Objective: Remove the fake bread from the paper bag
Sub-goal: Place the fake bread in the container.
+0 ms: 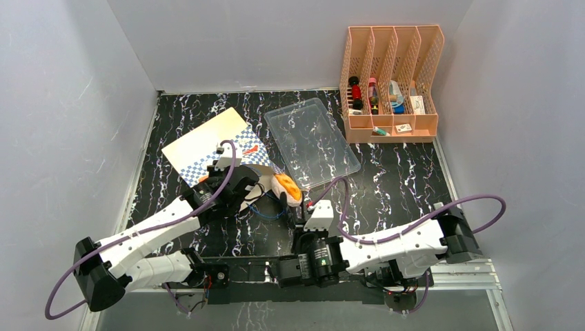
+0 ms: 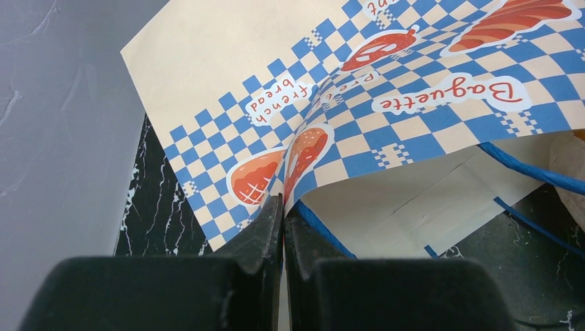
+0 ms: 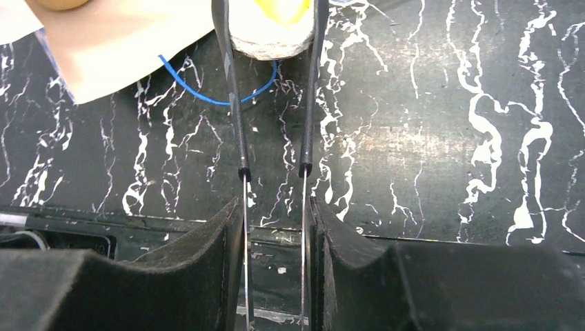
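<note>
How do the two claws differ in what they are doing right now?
The left gripper pinches the thin checkered edge of the paper bag, its jaws almost touching. The right gripper clamps a toy bun, which holds its jaws apart by the bun's width. The left gripper lifts the bag's mouth open, while the right gripper has its bun beside that opening. Both are shut on something.

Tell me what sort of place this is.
Probably a lab robot test cell: plain grey walls box in a black marbled table, a left arm and right arm are bolted at its near edge, and props include a paper bag and a pink organiser.
</note>
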